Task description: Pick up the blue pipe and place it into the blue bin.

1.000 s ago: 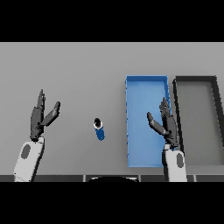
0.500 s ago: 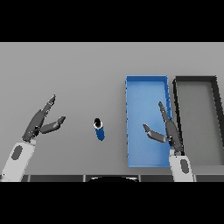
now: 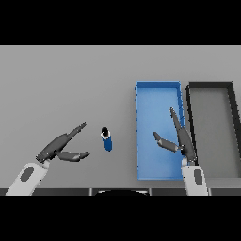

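Grey table (image 3: 56, 84) carries blue pipe (image 3: 107, 139), blue bin (image 3: 157, 89), black bin (image 3: 210, 85); left hand (image 3: 61, 147), right hand (image 3: 181, 140) spread, empty.

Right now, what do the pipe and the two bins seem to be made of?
Pipe: probably plastic, a smooth, even blue with a dark open end. Blue bin: likely plastic, with flat matte colour and thin straight walls. Black bin: plastic or painted metal, matte dark rim and grey floor; the look leaves it open.
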